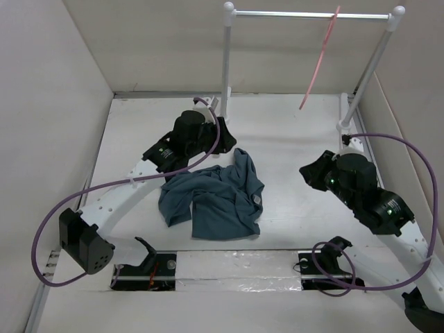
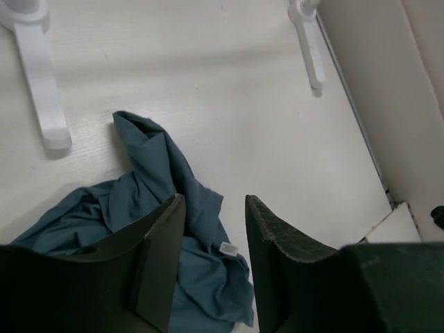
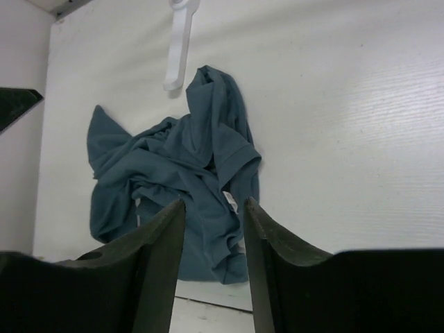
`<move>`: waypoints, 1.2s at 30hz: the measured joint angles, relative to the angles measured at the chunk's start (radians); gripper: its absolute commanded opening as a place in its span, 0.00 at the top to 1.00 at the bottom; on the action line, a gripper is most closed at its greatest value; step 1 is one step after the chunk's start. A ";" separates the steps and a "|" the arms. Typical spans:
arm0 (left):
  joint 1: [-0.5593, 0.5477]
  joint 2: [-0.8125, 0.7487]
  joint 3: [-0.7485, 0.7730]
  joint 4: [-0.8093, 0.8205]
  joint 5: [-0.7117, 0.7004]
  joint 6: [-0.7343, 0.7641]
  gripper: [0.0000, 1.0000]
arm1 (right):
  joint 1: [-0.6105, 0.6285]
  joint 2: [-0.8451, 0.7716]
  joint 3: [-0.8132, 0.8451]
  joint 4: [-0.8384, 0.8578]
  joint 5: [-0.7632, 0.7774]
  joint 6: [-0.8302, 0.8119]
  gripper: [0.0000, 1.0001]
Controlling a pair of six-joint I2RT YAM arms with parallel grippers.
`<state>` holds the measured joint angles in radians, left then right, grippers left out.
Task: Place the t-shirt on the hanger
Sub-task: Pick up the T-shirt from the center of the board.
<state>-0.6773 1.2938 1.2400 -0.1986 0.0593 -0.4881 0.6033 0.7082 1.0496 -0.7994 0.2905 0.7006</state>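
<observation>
T-shirt [image 2: 161, 182] label [image 2: 227, 248], print seemingly illegible

T-shirt [image 1: 215, 198] on table [image 1: 291, 139] centre, hanger [image 1: 320, 57] on rail [image 1: 291, 14] behind, rightward

No text, brand, number or sign can be read in any of the views. One place with possible print is a small white label [image 2: 227, 248] on the t-shirt [image 2: 152, 173], and it is too small and blurred to read.
</observation>
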 measured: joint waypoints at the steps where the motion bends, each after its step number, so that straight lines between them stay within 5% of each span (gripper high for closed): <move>1: -0.003 0.006 -0.003 0.000 0.012 0.000 0.69 | -0.001 0.000 -0.001 -0.001 -0.005 -0.005 0.97; 4: -0.006 0.023 -0.031 0.000 0.050 0.000 0.99 | -0.001 -0.003 -0.012 0.008 -0.013 0.003 1.00; 13: -0.205 0.048 -0.114 -0.047 -0.007 0.067 1.00 | -0.021 -0.026 -0.148 0.032 -0.090 0.007 1.00; 21: -0.225 0.082 -0.196 -0.053 -0.010 0.089 0.71 | -0.041 0.009 -0.266 0.112 -0.168 0.031 1.00; 29: -0.357 0.256 -0.195 -0.033 -0.055 0.138 0.71 | -0.055 0.019 -0.319 0.146 -0.190 0.064 0.99; 36: -0.357 0.430 -0.113 -0.028 -0.145 0.208 0.68 | -0.055 -0.027 -0.326 0.164 -0.202 0.079 0.77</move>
<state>-1.0344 1.7241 1.1267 -0.2264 -0.0856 -0.2806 0.5488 0.6811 0.7235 -0.6357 0.0883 0.7799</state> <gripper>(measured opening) 0.309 0.201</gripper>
